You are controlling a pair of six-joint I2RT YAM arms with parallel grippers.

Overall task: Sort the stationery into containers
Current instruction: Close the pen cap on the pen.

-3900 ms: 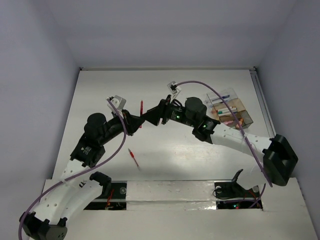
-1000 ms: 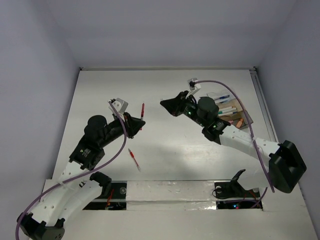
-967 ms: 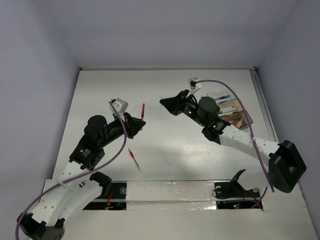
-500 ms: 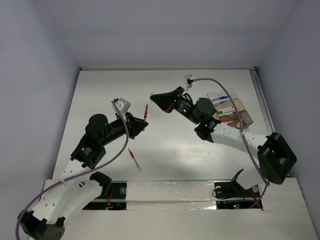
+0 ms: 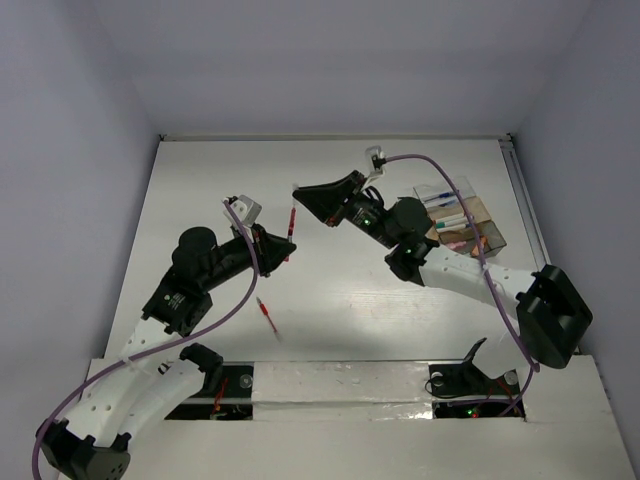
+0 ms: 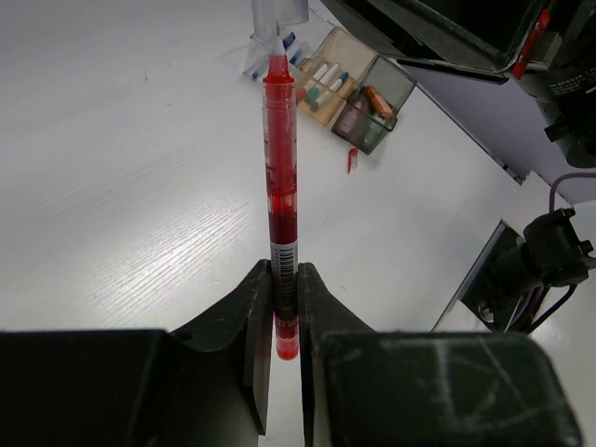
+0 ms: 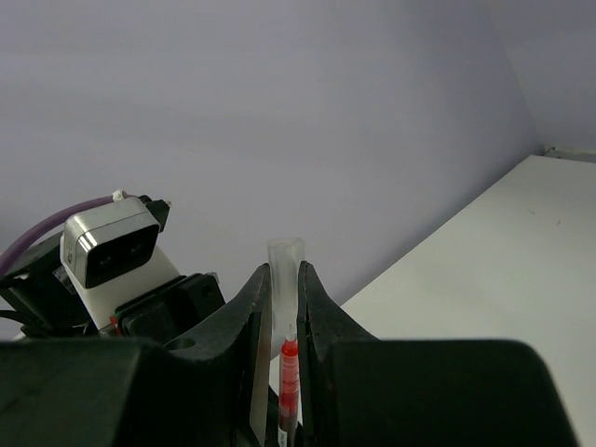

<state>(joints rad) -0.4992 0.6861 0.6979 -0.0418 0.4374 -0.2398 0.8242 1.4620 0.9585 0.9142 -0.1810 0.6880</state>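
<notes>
My left gripper [image 6: 281, 272] is pinched tight on a red pen [image 6: 280, 177], low on the barrel. The pen stands crosswise to the fingers, up off the table [image 5: 200, 190]. A second red pen [image 5: 267, 314] lies loose on the table near the left arm, well apart from the rest.

Centre: my right gripper [image 7: 285, 276] is clamped on a clear cap [image 7: 285, 253], held in line with the red pen. The pen's tip is right at the cap's mouth; I can't tell whether it is inside.

Far right: the organiser box [image 5: 485, 215] sits near the table's right edge, clear with a brownish bottom. It holds pale pens in one compartment and orange and green pieces in another. A small red bit [image 6: 353, 160] lies on the table just beside the box.
</notes>
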